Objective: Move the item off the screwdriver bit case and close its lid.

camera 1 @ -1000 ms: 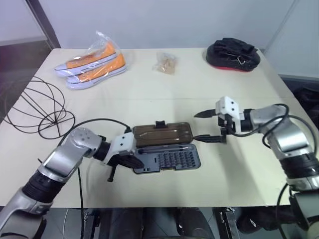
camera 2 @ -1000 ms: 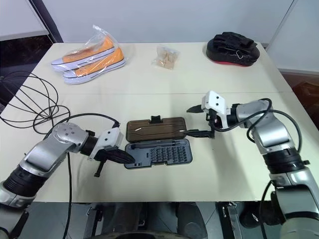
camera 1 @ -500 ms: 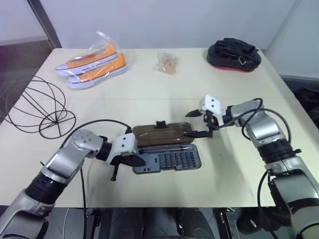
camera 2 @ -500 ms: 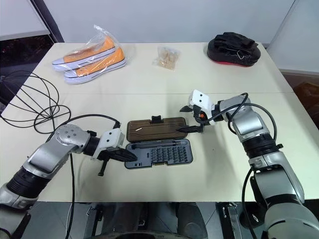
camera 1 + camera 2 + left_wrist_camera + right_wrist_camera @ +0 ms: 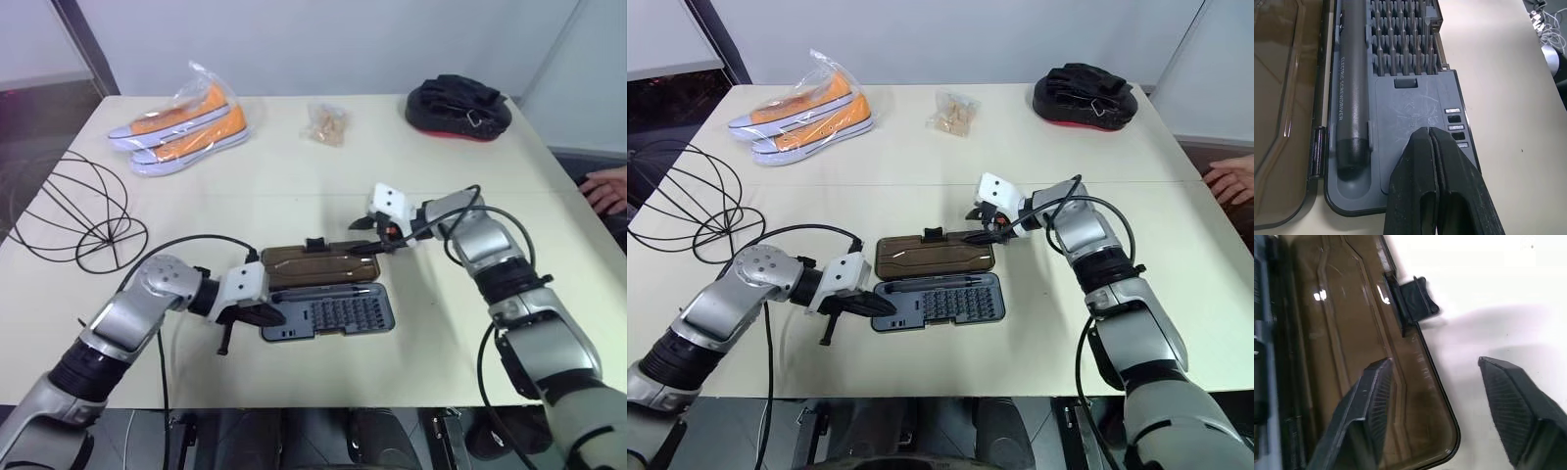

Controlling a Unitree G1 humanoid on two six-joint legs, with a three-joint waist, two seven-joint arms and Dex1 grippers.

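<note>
Over the lid's [image 5: 1352, 347] right-hand end, the right end effector [image 5: 367, 235] hangs with its two fingers parted; the right wrist view shows one finger [image 5: 1369, 401] above the smoky-brown plastic and the other [image 5: 1513, 401] out past the rounded corner over bare counter [image 5: 1488, 279], with the small black latch tab [image 5: 1415, 296] just beyond them. Whether either finger touches the lid I cannot tell. The left end effector [image 5: 1432, 161] is pressed fully together, its tips resting on the flat left end of the grey tray of the screwdriver bit case [image 5: 328, 308], beside the slim driver [image 5: 1349, 93] and short of the rows of bits [image 5: 1400, 34], detail the head views leave too small to read.

The case lies spread open near the middle of the counter's front edge, lid on the far side. The wire globe [image 5: 73, 215] sits at the counter's left edge, well apart from the case. Bagged orange sneakers [image 5: 181, 122] lie by the far left corner, a small packet [image 5: 326, 122] at the far edge, a black-and-red pouch [image 5: 458, 106] by the far right corner. A person's hand [image 5: 609, 188] shows at the right edge.

Against a second ago, the right end effector has come in from off the case's right end to above the lid and its fingers stand narrower; the left has stayed put.
</note>
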